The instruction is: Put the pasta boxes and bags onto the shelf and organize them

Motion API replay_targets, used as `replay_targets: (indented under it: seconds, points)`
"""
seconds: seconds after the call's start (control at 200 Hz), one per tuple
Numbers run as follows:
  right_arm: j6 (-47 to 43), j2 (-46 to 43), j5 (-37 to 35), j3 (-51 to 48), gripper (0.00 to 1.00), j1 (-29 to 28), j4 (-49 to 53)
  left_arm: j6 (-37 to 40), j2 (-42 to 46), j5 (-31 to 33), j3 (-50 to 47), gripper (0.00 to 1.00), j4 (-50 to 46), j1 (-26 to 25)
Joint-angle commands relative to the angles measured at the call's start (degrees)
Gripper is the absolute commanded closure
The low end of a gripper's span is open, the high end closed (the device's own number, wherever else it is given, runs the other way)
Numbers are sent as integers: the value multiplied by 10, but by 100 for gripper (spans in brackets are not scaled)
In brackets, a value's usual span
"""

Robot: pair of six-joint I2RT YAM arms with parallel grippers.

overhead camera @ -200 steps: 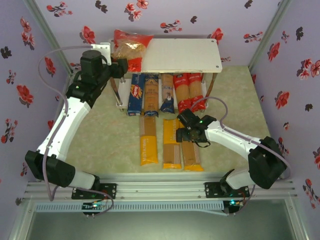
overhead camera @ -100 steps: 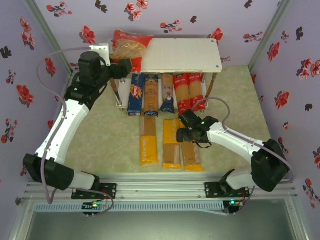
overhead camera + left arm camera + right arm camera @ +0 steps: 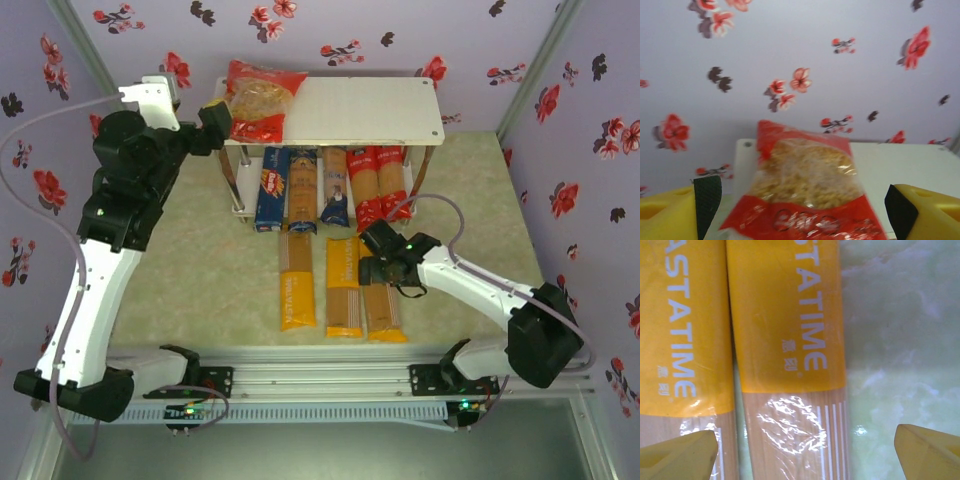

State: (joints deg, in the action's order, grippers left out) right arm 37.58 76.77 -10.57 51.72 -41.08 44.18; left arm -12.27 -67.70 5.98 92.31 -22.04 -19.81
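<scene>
Yellow-orange bag (image 3: 790, 340) lies directly under the right gripper (image 3: 807, 447), between its wide-spread fingers, with the long axis crossways to them (pointing toward the shelf (image 3: 370, 110)). Left gripper (image 3: 213, 128), equally spread and holding nothing, faces the wide red bag (image 3: 258, 100).

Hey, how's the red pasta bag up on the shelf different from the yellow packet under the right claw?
The red bag is wide and holds short pasta; the yellow packet is long, narrow and holds long strands. The red bag lies on the shelf's top board; the yellow packet lies on the table, beside another like it. Both are soft plastic pasta packets.
</scene>
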Motion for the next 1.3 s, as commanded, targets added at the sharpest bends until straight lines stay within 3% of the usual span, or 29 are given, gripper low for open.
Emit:
replay_targets:
  seconds: [0.0,0.215,0.54,0.835,1.295]
  points:
    - [4,-16,-19,1,8,6,39,35,8,63,-34,11,-128,4]
    - [36,-40,-2,-46,8,6,26,-54,128,-19,-251,20,-169,-6]
    - [70,6,31,-73,9,-14,-22,-245,229,-36,-542,24,-37,-81]
    - [77,40,48,-76,7,-36,-47,-253,161,-53,-581,24,24,-89]
    - [63,86,90,-94,7,-38,-83,-244,136,-55,-581,22,48,-89]
